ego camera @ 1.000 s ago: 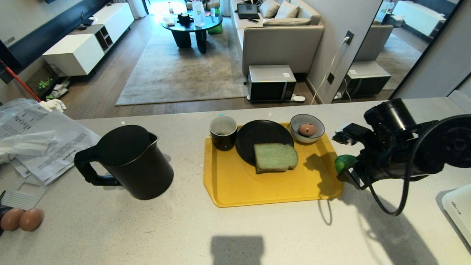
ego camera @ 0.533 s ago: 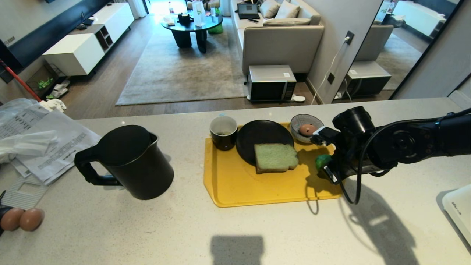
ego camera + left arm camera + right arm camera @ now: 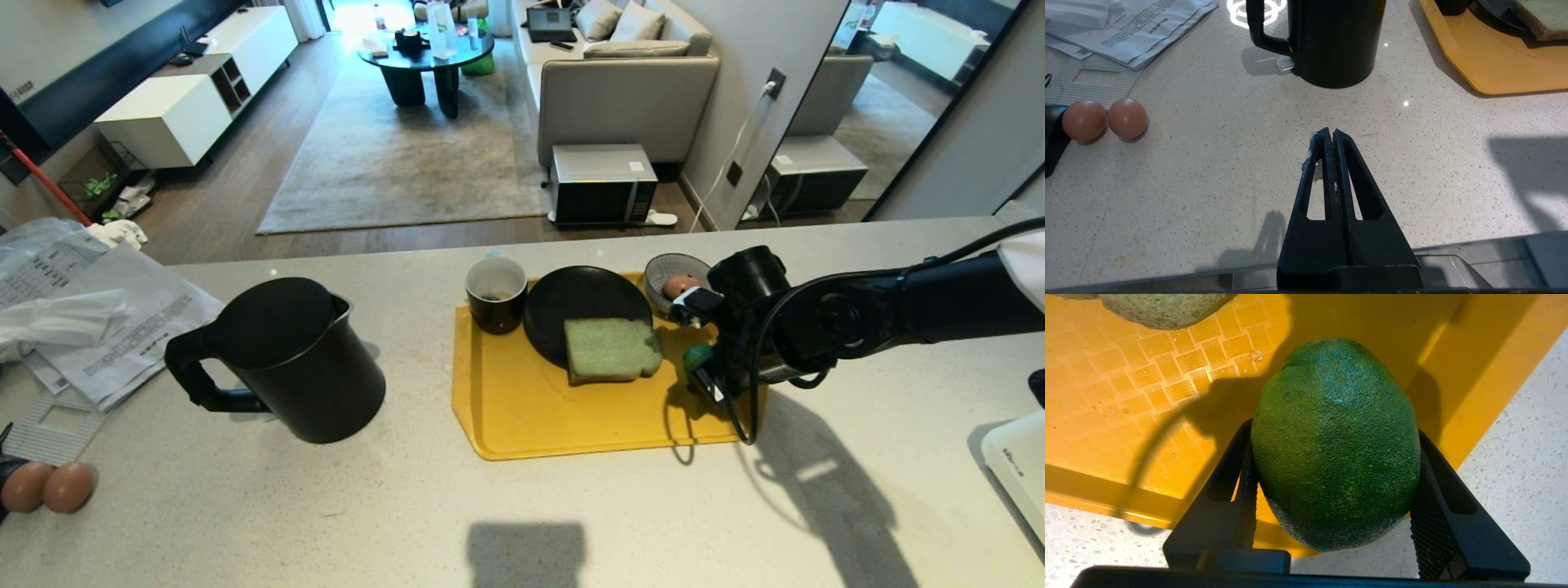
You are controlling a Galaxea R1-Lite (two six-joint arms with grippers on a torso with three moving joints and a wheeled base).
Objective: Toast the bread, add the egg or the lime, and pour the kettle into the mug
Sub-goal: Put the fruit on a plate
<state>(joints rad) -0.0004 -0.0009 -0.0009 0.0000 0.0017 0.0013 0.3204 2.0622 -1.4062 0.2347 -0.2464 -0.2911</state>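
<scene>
Head view: right claw (image 3: 700, 369) reaches in from the right over the right part of the yellow tray (image 3: 571, 416), pinching the lime (image 3: 698, 356) between its fingers, lime off the tray floor. Bread (image 3: 612, 349) lies half on the black plate (image 3: 571, 306), half over the tray, just left of the lime. Mug (image 3: 495, 294) stands at the tray's far left corner, beside the plate. Small striped bowl (image 3: 665, 273) with a brown egg (image 3: 676, 286) sits at the far right corner, partly behind the arm. Kettle (image 3: 294, 359) stands on the speckled surface (image 3: 408, 506) left of the tray, handle pointing left, lid on. Papers (image 3: 98, 318) lie at far left; two brown eggs (image 3: 49, 487) rest at the near left edge.

Left wrist view: left claw (image 3: 1329, 136) is pressed together, empty, well above the surface. Kettle (image 3: 1331, 41) ahead of it, tray (image 3: 1494, 69) corner off to one side, the two eggs (image 3: 1104, 119) to the other, touching each other.

Right wrist view: lime (image 3: 1335, 445) gripped between the two black fingers (image 3: 1237, 486), long axis pointing away from the wrist, over the tray (image 3: 1126, 416) near its rim. Edge of bread (image 3: 1159, 308) just visible beyond.
</scene>
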